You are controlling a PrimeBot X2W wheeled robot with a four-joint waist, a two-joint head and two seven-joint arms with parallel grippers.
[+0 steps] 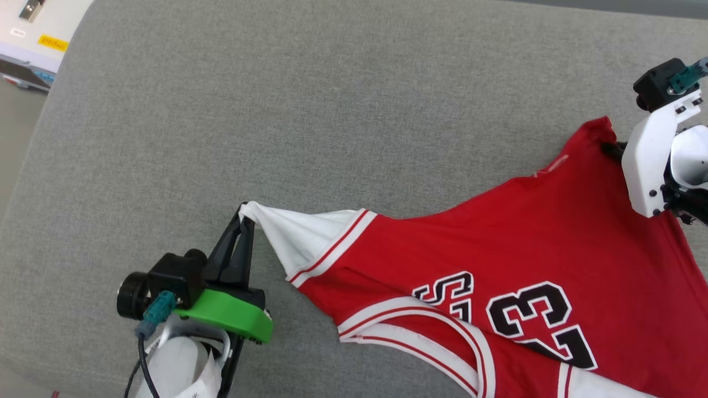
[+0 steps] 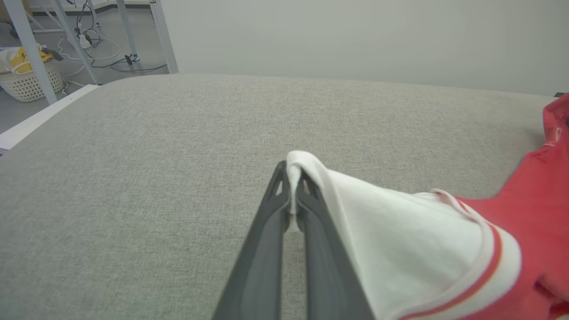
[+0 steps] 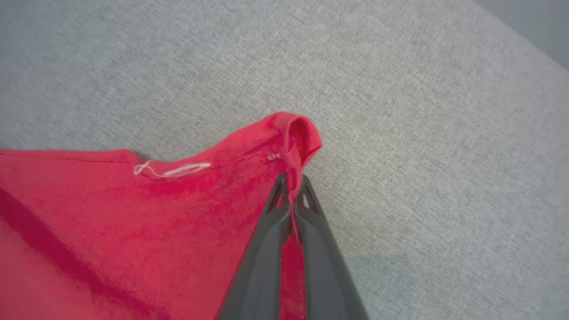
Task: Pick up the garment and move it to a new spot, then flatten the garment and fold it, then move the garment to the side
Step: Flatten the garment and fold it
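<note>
The garment [image 1: 553,243], a red jersey with white sleeves and a black "23" print facing up, lies stretched across the grey cushion. My left gripper [image 1: 245,216] is shut on the tip of its white sleeve [image 2: 400,231], pinching the cloth between the fingers [image 2: 291,178]. At the far right my right gripper [image 1: 613,149] is shut on a red corner of the hem [image 3: 298,133], which bunches just past the fingertips [image 3: 291,182]. The cloth sags slack between the two grips. The jersey's lower part runs off the bottom of the head view.
The grey upholstered surface [image 1: 310,110] reaches far ahead and to the left of the garment. Its left edge drops to the floor, where a white cabinet [image 1: 33,33] stands. Table legs [image 2: 26,44] and a laundry basket [image 2: 26,80] stand beyond that edge.
</note>
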